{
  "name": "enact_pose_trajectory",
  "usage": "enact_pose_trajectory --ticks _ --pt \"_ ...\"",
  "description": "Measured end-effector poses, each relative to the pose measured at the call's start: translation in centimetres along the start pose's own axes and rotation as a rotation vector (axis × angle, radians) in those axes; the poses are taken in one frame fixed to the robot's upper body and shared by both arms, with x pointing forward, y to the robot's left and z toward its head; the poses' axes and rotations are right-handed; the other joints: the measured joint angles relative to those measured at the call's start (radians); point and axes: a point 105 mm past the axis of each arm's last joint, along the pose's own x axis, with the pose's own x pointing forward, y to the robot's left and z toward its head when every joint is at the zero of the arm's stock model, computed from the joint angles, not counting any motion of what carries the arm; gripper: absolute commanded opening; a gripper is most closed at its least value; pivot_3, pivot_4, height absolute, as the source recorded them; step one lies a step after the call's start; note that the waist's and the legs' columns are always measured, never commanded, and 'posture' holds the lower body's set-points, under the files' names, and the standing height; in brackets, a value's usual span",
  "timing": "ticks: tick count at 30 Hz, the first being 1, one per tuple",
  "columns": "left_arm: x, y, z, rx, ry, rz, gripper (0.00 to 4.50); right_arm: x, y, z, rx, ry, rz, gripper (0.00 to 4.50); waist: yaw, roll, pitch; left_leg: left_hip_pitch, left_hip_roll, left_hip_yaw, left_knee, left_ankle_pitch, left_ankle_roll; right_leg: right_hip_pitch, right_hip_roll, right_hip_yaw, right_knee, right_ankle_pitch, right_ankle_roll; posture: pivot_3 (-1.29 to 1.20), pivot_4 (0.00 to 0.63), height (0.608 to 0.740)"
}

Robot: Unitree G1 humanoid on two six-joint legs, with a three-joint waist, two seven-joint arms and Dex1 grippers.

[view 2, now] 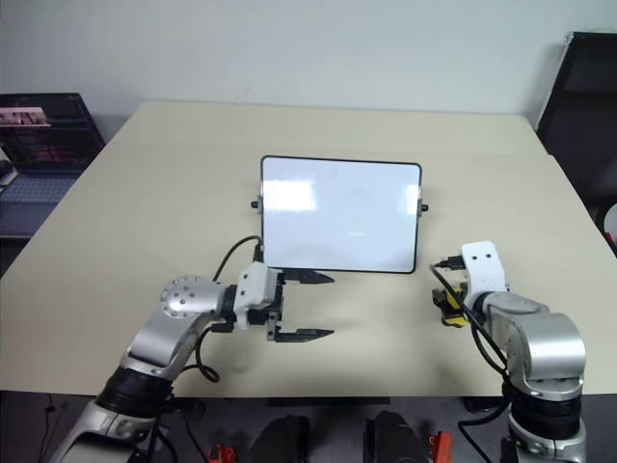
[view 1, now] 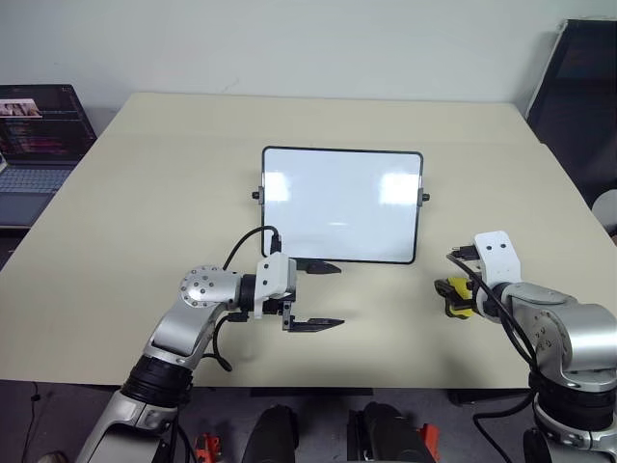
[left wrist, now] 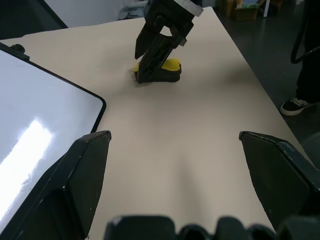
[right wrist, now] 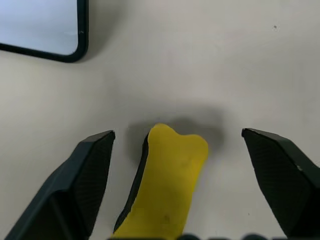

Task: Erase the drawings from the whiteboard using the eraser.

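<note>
Right fingers spread wide around eraser, untouched

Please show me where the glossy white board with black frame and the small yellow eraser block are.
Glossy white board with black frame (view 1: 342, 204), left eye view, middle of its white face.
Small yellow eraser block (right wrist: 172, 185), right wrist view, middle of its yellow top.

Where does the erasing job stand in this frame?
Done: the whiteboard looks clean, with no marks visible. In hand: nothing; the eraser lies on the table between the open fingers of the right gripper. The left gripper is open beside the board. Left: seemingly nothing.
</note>
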Motion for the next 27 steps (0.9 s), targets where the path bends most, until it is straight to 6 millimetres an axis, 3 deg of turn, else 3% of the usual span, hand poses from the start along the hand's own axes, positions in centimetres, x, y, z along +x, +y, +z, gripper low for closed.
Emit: enact_pose_trajectory --ticks 5,8,12,15,19,21,27 --pt "0.2 0.1 0.6 0.012 -0.01 0.011 4.5 -0.3 -0.1 2.3 0.037 -0.078 -0.021 4.47 0.0 0.0 0.0 0.0 0.0 0.0 0.0 0.0 0.0 0.0 0.0 0.0 0.0 0.0 0.0 0.0 0.15 0.74" --pt "0.0 1.8 1.6 0.009 -0.027 0.128 4.5 -0.9 -0.6 5.5 0.076 -0.18 -0.063 4.47 -0.001 0.0 0.0 0.0 0.0 0.0 0.001 0.0 0.0 0.0 0.0 0.0 0.001 0.0 0.0 0.0 0.15 0.74" --pt "-2.1 5.8 4.3 0.037 -0.055 0.457 4.5 -2.3 -2.5 8.5 0.078 -0.315 -0.165 4.47 0.002 0.0 -0.001 0.0 0.0 -0.002 0.002 0.0 0.0 0.001 0.0 0.0 0.0 0.0 0.0 0.0 0.15 0.74" --pt "-5.4 7.9 3.5 0.011 0.011 0.768 4.5 -2.7 -5.1 9.1 0.078 -0.42 -0.272 4.47 0.003 0.0 -0.001 0.0 0.0 -0.001 0.001 0.0 0.0 0.001 -0.001 0.0 0.0 0.0 0.001 0.0 0.15 0.74" --pt "-8.9 7.4 -0.7 -0.103 0.154 1.066 4.5 -3.0 -7.4 8.4 0.062 -0.544 -0.355 4.47 0.003 0.0 -0.001 0.0 0.0 -0.001 0.001 0.0 0.0 0.001 -0.004 0.001 0.0 0.0 0.001 0.0 0.15 0.74" --pt "-9.9 6.4 -2.8 -0.163 0.216 1.184 4.5 -2.2 -7.7 6.6 0.085 -0.561 -0.363 4.47 0.003 -0.001 -0.001 0.0 0.0 -0.001 0.001 0.0 0.0 0.001 -0.005 0.001 0.001 0.0 0.001 0.0 0.15 0.74" --pt "-11.7 5.8 -4.1 -0.104 0.321 1.433 4.5 0.2 -8.2 1.4 0.08 -0.527 -0.393 4.47 0.004 0.0 -0.002 0.002 -0.001 -0.001 0.004 0.0 0.0 0.003 -0.004 0.001 0.002 0.001 0.001 0.0 0.15 0.74"
